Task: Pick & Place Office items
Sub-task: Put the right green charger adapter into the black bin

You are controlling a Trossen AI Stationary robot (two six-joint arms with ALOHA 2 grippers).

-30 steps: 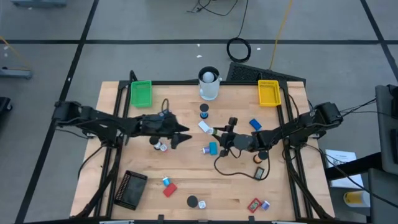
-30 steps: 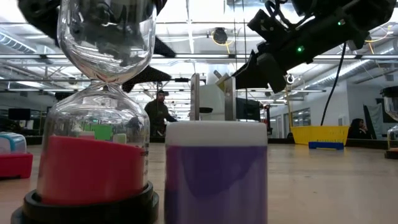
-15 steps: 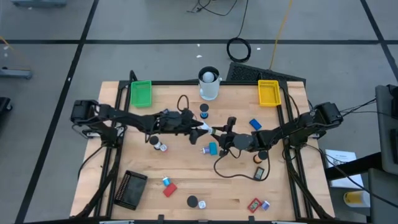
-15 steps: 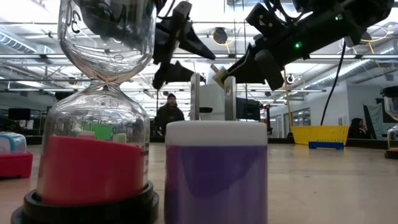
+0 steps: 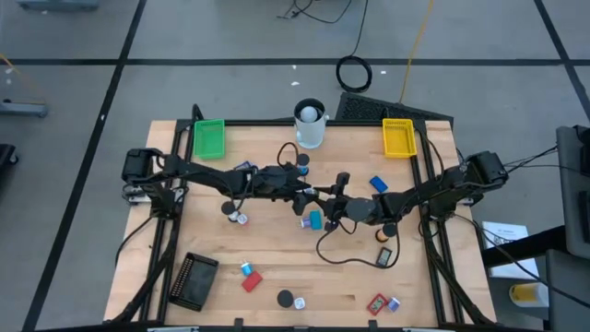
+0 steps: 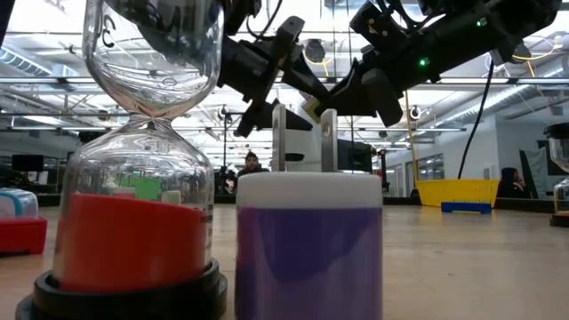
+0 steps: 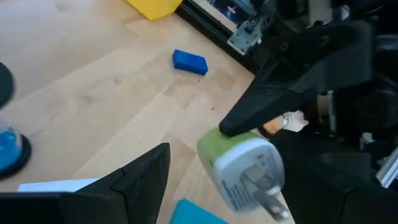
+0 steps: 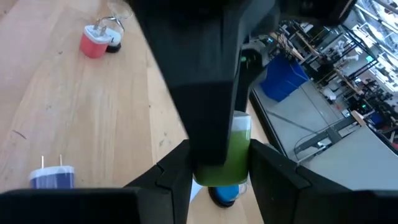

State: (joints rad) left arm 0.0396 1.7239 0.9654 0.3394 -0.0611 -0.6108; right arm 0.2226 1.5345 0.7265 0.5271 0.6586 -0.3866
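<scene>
My right jaws were clamped on the small green-and-white plug adapter (image 7: 242,165), and they held it in the air above the middle of the wooden worktop (image 5: 277,258). The green end of the adapter sat between the two dark fingers (image 8: 273,174). The white end with its two metal pins stuck out in front of them, towards my left arm.

My left jaws stood apart, with the pin end of the adapter between them. They were also above the middle of the worktop, on either side of the pin end of the adapter, and they faced it. From the low view they seemed very near to the adapter (image 6: 311,107), but I could not tell if they touched it.

The other office items lay on the worktop around. A blue rectangular block (image 5: 378,184) was near the yellow plastic tray (image 5: 397,137). A red-and-white plug (image 8: 96,40) and a blue plug with two pins (image 8: 53,176) lay well apart from my jaws. The green plastic tray (image 5: 209,138) stood at the far left corner.
</scene>
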